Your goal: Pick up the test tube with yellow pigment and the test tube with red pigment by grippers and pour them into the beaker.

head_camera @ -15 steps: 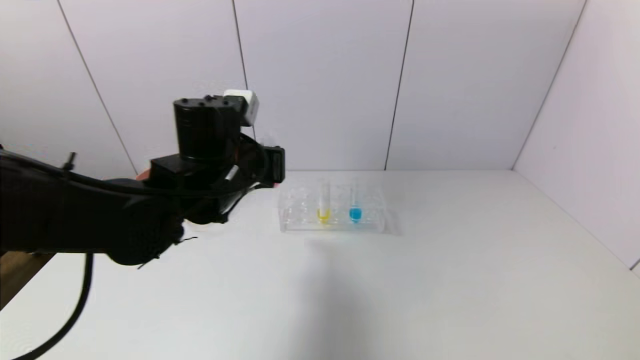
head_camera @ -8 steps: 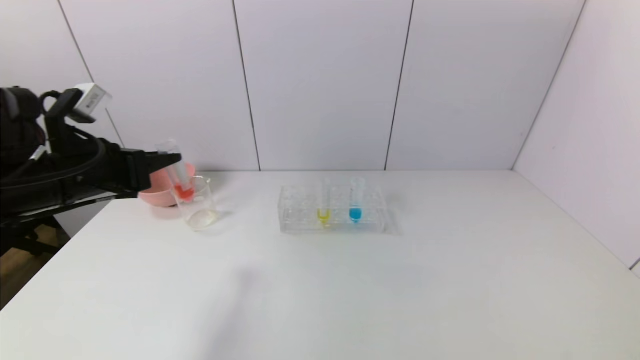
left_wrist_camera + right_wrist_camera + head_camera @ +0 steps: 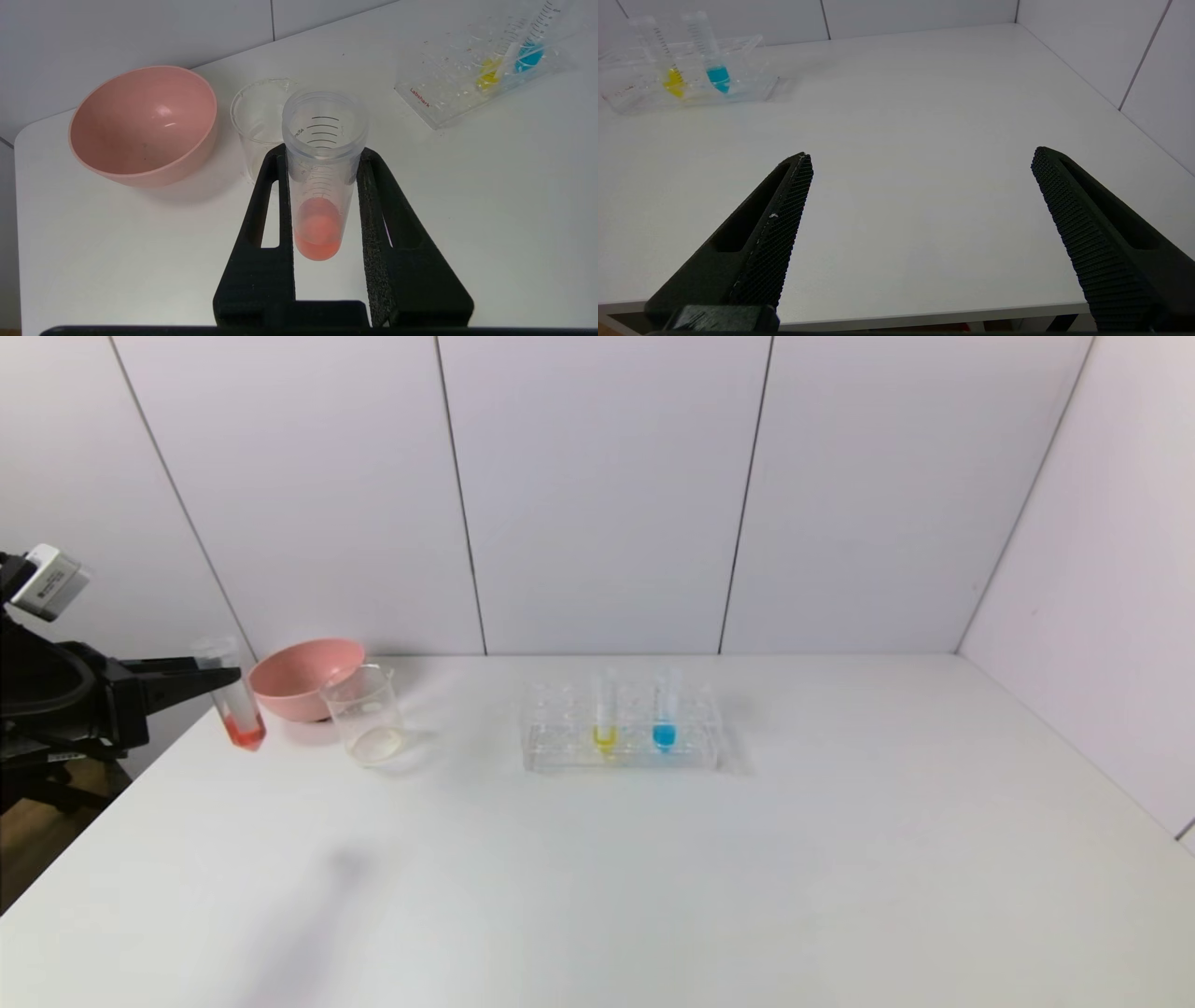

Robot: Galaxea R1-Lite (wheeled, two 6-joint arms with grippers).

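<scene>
Neither tube is poured yet, I judge: my left gripper (image 3: 323, 205) clamps the red test tube (image 3: 234, 695) upright beside the beaker (image 3: 364, 713), the yellow test tube (image 3: 604, 713) sits racked, and my right gripper (image 3: 920, 196) hangs wide apart.

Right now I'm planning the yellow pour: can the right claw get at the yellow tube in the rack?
Probably yes. The right claw is open, and only bare table lies between it and the yellow tube, upright beside the blue tube.
</scene>
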